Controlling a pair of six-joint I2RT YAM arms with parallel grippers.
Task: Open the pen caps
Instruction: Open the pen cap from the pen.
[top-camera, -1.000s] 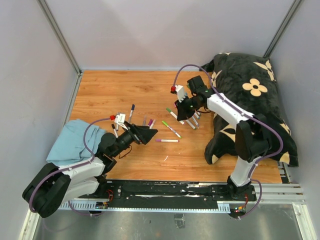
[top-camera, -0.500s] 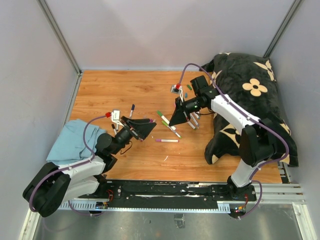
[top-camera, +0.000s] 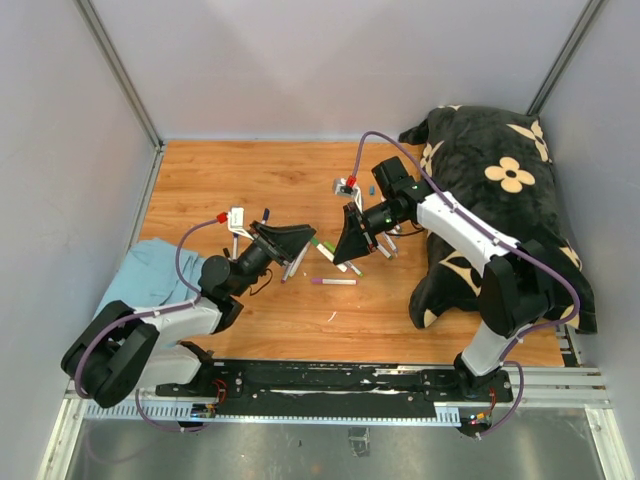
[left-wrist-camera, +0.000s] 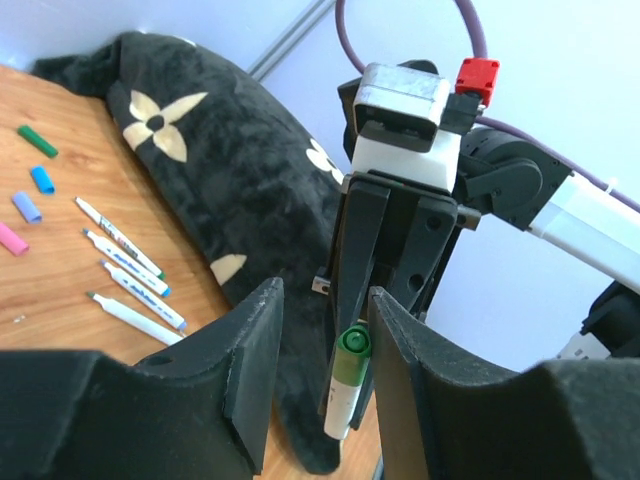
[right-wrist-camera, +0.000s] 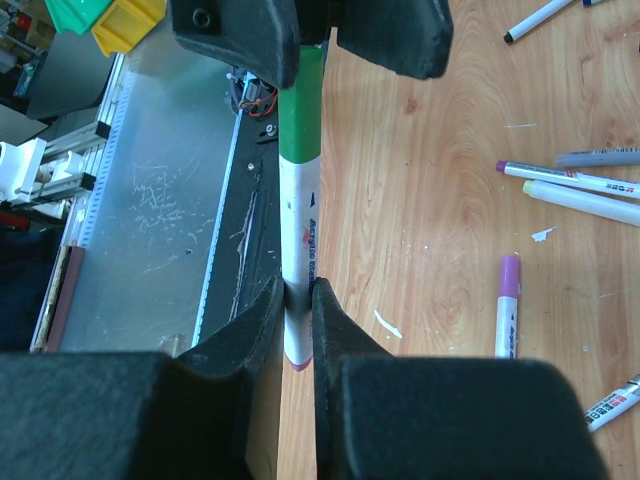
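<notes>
Narrowing from a wide spread, the left gripper (left-wrist-camera: 325, 296) is straddling the green cap (left-wrist-camera: 350, 364) above mid-table, a gap showing. The right gripper (right-wrist-camera: 297, 296) is clamping that pen's white barrel (right-wrist-camera: 300, 230). Bare wooden table (top-camera: 230, 175) is lying open behind, toward the far wall (top-camera: 330, 70).

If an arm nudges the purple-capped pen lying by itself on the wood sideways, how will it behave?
The purple-capped pen looks round and slim, lying flat on the smooth wooden table, so it will probably roll rather than slide. It appears straight and rigid, so it should not flex. Small and plastic, it is likely light and easily knocked aside.
</notes>
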